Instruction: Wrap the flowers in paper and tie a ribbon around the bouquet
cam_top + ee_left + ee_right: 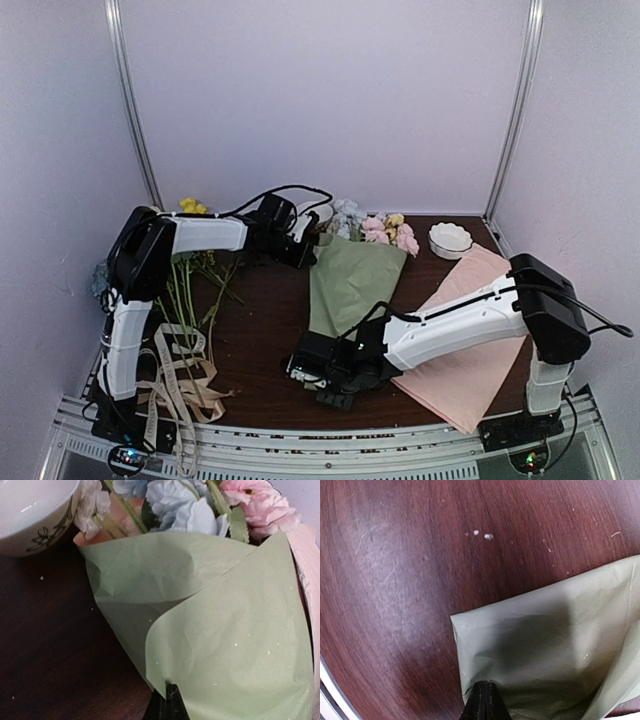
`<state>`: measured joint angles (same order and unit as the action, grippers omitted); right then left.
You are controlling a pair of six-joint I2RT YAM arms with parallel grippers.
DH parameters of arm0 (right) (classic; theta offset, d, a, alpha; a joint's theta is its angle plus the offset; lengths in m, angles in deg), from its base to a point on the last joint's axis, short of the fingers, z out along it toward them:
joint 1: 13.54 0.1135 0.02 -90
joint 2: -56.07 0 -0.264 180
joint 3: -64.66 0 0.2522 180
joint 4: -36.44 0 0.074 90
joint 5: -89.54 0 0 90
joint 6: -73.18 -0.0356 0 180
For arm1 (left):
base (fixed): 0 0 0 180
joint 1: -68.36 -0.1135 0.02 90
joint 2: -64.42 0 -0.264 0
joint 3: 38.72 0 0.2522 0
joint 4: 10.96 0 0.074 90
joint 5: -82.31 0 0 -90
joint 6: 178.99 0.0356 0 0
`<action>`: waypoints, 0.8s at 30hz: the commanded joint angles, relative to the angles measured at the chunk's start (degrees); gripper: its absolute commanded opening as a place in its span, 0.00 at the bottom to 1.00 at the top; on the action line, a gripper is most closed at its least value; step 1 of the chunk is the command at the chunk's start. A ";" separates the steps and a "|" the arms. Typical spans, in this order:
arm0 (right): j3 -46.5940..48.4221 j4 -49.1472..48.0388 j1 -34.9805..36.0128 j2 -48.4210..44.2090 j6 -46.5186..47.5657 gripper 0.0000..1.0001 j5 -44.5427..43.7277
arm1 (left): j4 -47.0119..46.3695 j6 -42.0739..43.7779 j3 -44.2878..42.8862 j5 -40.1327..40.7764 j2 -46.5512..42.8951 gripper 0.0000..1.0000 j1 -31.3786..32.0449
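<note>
The left hand [167, 704] is pinched shut on the paper's [225, 645] upper-left edge. The right hand [485, 701] is clamped on its bottom corner. Bare table [395, 580] lies to the left.

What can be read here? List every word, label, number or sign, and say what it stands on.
No text can be read.
Ribbon: dark marks along it, too small to read.
Bowl: a drawn flower, no words.
</note>
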<state>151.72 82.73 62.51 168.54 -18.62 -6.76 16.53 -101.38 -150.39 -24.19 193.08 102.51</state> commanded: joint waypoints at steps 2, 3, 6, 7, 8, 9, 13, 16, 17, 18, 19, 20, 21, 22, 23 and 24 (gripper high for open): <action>-4.51 3.26 0.60 -3.30 1.31 0.02 2.31 | -0.52 -1.71 0.07 1.57 4.20 0.00 -1.63; -4.68 3.01 0.67 -4.73 1.81 0.04 2.96 | -0.91 -1.92 0.29 1.31 4.16 0.00 -1.61; -6.00 0.70 0.56 -10.45 3.79 0.13 8.09 | -1.34 -2.27 0.24 0.56 4.38 0.00 -1.63; -6.55 -0.63 0.52 -12.48 4.15 0.15 9.89 | -1.20 -2.29 0.12 0.24 4.50 0.00 -1.60; -7.11 -2.15 0.31 -14.70 4.33 0.16 11.86 | -1.10 -2.30 0.01 -0.15 4.55 0.00 -1.63; -7.61 -3.64 -0.21 -16.66 4.39 0.18 13.78 | -1.08 -2.35 0.07 -0.63 4.65 0.00 -1.62; -9.41 -12.00 -4.07 -21.00 2.15 0.21 21.12 | -2.08 -2.93 0.77 -2.22 4.50 0.00 -1.62; -9.36 -16.02 -8.72 -20.29 -0.78 0.23 22.23 | -2.34 -3.74 0.88 -2.06 4.53 0.00 -1.60; -8.95 -16.92 -10.18 -19.55 -2.91 0.23 19.67 | -2.50 -3.97 0.92 -2.17 4.53 0.00 -1.62; -8.22 -17.09 -11.42 -18.58 -4.75 0.23 16.71 | -2.71 -4.11 0.96 -2.41 4.50 0.00 -1.60; -7.08 -16.61 -12.55 -17.33 -6.33 0.23 13.73 | -2.87 -4.26 1.05 -2.57 4.55 0.00 -1.56; -5.67 -15.38 -13.30 -15.92 -7.61 0.22 10.35 | -2.92 -4.38 1.05 -2.54 4.62 0.00 -1.56; -4.30 -13.98 -13.70 -14.47 -8.82 0.21 6.72 | -2.93 -4.40 1.05 -2.63 4.66 0.00 -1.59; -3.12 -12.86 -13.95 -13.24 -9.95 0.20 3.73 | -2.95 -4.40 1.05 -2.66 4.65 0.00 -1.59; -1.71 -11.54 -13.97 -11.73 -10.42 0.19 0.84 | -2.94 -4.47 1.07 -2.65 4.67 0.00 -1.56; -0.47 -10.39 -13.95 -10.16 -10.39 0.19 -0.76 | -2.97 -4.49 1.06 -2.64 4.67 0.00 -1.62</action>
<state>146.89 69.31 48.56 154.07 -24.26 4.12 15.77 -105.13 -150.17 -26.41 197.52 101.77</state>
